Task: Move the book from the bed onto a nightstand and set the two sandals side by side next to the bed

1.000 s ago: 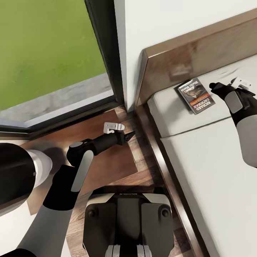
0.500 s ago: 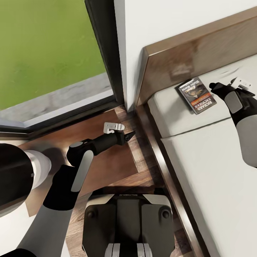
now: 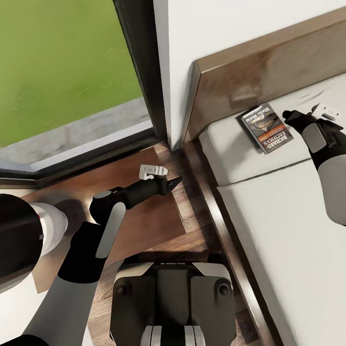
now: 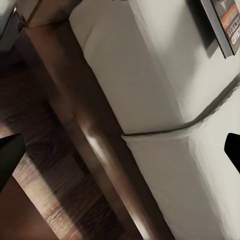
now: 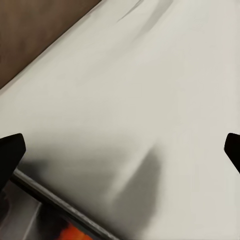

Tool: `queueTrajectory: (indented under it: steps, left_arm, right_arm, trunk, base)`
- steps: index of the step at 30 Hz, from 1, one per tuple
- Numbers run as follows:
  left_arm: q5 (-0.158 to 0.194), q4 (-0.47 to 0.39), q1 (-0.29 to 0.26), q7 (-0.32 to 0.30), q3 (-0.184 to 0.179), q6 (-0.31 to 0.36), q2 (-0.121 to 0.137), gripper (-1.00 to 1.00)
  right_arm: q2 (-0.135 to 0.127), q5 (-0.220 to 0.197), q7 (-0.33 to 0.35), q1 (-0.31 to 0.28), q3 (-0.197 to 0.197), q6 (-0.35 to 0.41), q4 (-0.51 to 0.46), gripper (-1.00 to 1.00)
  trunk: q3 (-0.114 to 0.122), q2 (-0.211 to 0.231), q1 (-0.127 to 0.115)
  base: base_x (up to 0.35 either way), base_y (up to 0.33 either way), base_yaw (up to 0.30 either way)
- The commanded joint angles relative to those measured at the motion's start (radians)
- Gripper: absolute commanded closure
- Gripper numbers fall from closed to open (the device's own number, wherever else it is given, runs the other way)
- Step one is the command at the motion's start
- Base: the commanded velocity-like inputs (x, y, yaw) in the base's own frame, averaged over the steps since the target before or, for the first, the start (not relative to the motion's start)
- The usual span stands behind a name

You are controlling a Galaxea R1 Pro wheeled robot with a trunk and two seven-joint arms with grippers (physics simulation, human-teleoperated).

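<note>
The book (image 3: 265, 128) lies flat on the light-grey mattress of the bed (image 3: 283, 230), in the upper right of the head view, close below the dark-brown headboard (image 3: 269, 72). Its dark cover with an orange-red band and white lettering faces up, turned at a slant. In the left wrist view a corner of the book (image 4: 223, 25) shows at the upper right, resting on the mattress above the bed frame's wooden rail (image 4: 85, 135).

The right gripper (image 3: 290, 117) hangs just beside the book's right edge; whether it touches the cover cannot be told. In the right wrist view its two dark fingertips (image 5: 11, 150) sit wide apart at the frame's edges, with pale mattress between them and a strip of the book's edge and orange band (image 5: 67, 227) at the lower left.

The left gripper (image 3: 174, 183) is at centre left of the head view, over the nightstand (image 3: 96, 187) near its edge toward the bed. Its fingertips (image 4: 9, 152) also stand wide apart, holding nothing.

A tall dark-framed window (image 3: 139, 67) showing grass fills the upper left.
</note>
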Motion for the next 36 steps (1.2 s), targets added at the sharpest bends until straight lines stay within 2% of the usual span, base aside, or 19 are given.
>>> queueTrajectory:
  steps: [1,36]
  left_arm:
    - [0.000,-0.001,0.000,-0.003,0.001,0.006,-0.001,-1.00]
    - [0.000,-0.001,0.001,-0.003,0.001,0.006,-0.001,-1.00]
  right_arm:
    - [0.000,-0.010,-0.004,0.000,0.001,0.005,-0.002,-1.00]
    - [0.002,-0.010,-0.004,0.008,0.004,-0.009,0.002,-1.00]
  trunk:
    - [0.000,-0.001,0.000]
    - [0.000,-0.001,0.000]
  base:
    - [0.000,0.000,0.000]
    - [0.000,0.000,0.000]
